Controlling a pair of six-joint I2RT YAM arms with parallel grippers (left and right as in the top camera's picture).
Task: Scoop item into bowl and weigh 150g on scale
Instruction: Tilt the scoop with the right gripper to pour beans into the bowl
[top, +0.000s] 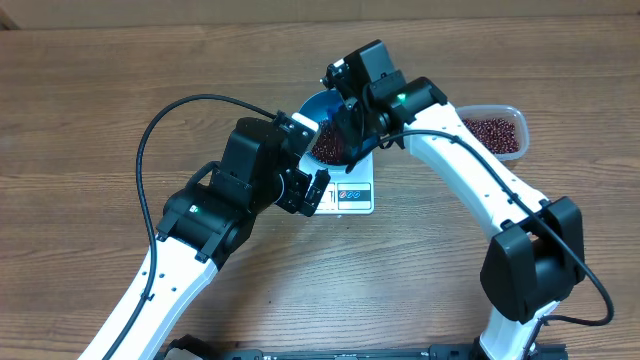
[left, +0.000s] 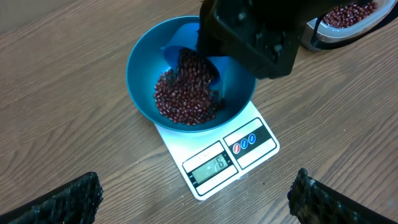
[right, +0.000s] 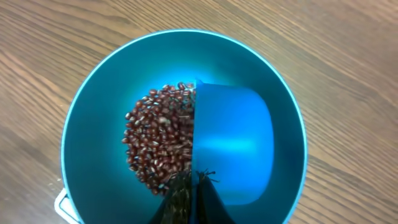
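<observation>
Overhead view: the blue bowl (top: 318, 104) sits on the white scale (top: 356, 194) in the middle of the wooden table (top: 90, 110), both arms bent over it. A clear tub (top: 497, 130) with more beans stands well apart on the right arm's side. The right gripper (right: 191, 198), fingers pressed together on the near end of a small blue scoop (right: 233, 143), holds the scoop tipped on its side inside the bowl. Red-brown beans (left: 183, 102) lie heaped on the bowl's floor and against the scoop's mouth. The left gripper (top: 306, 192) hovers near the scale's front edge, touching nothing, its fingers (left: 68, 199) spread wide at the lower corners of the left wrist view. The scale's display shows digits too faint to read.
</observation>
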